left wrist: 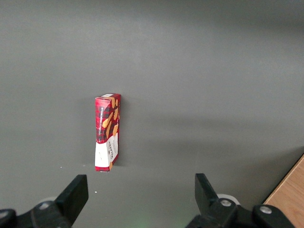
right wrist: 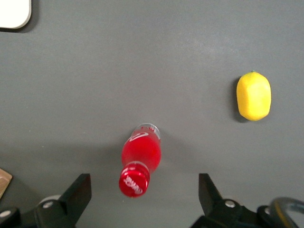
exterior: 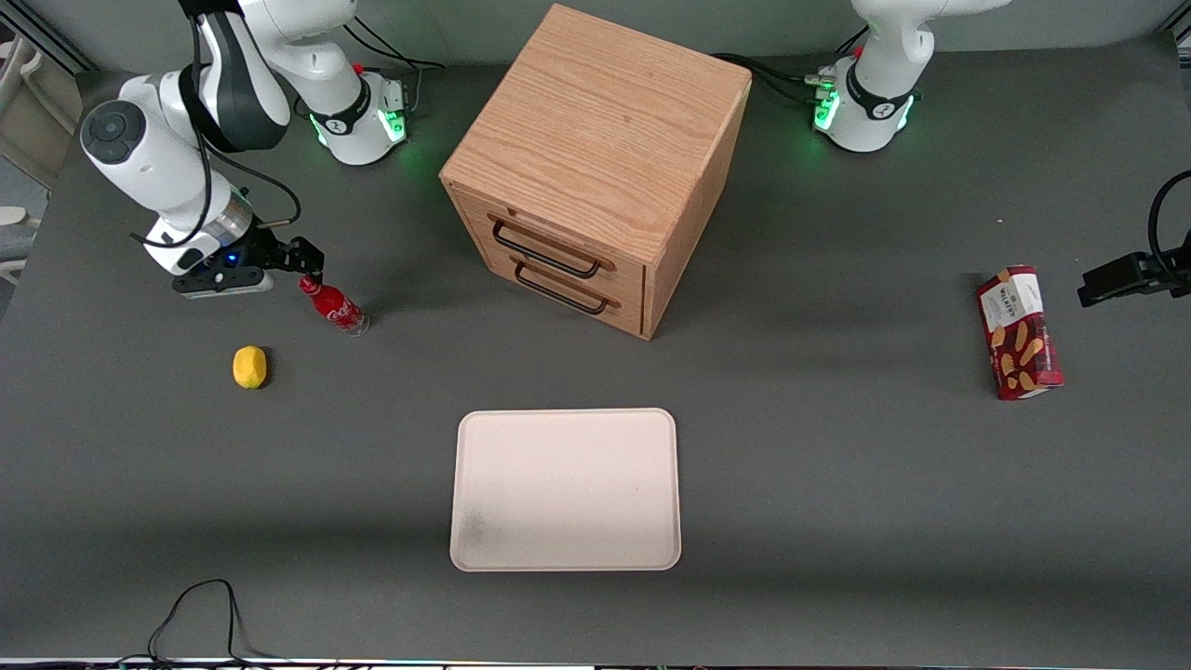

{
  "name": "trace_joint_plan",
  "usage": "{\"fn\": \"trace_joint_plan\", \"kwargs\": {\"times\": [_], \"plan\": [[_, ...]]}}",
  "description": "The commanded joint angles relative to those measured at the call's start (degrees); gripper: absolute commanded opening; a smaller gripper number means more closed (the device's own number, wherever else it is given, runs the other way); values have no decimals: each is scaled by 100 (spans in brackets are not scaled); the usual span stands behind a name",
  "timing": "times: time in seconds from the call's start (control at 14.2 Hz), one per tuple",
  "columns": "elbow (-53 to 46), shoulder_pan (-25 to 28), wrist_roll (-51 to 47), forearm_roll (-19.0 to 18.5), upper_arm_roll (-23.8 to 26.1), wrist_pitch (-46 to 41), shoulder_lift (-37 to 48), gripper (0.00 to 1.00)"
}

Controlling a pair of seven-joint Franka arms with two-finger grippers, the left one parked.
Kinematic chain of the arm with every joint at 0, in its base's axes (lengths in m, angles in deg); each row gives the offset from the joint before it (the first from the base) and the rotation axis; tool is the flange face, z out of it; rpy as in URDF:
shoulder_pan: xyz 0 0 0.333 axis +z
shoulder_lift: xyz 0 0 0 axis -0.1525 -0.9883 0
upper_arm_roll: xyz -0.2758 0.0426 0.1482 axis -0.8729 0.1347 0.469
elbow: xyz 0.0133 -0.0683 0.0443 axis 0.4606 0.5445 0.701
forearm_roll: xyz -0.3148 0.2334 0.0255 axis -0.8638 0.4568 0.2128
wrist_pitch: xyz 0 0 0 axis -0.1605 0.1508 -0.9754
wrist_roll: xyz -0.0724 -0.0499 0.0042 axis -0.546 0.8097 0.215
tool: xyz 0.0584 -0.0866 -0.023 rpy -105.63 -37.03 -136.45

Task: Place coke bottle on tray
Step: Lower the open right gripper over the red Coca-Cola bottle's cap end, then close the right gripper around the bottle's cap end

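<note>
The coke bottle (exterior: 333, 307) is a small red bottle with a red cap, standing on the dark table toward the working arm's end. My right gripper (exterior: 310, 264) is open and hovers just above its cap. In the right wrist view the cap and body of the bottle (right wrist: 140, 154) lie between my two fingers, with a wide gap on each side and nothing touching; the gripper (right wrist: 144, 186) holds nothing. The cream-pink tray (exterior: 566, 419) lies flat and bare, nearer the front camera than the cabinet. One corner of the tray (right wrist: 14, 12) shows in the right wrist view.
A yellow lemon (exterior: 249, 366) (right wrist: 253, 96) lies beside the bottle, nearer the front camera. A wooden two-drawer cabinet (exterior: 595, 158) stands mid-table. A red snack box (exterior: 1019, 332) (left wrist: 108, 131) lies toward the parked arm's end. A cable (exterior: 200, 605) loops at the table's front edge.
</note>
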Motion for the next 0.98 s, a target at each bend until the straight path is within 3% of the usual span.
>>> {"fn": "trace_joint_plan", "kwargs": {"times": [0.0,0.91], "plan": [[44,68,-106,-27,-50,364,-250,100],[202,85,-150,-1,-24,339,-365,100]]}}
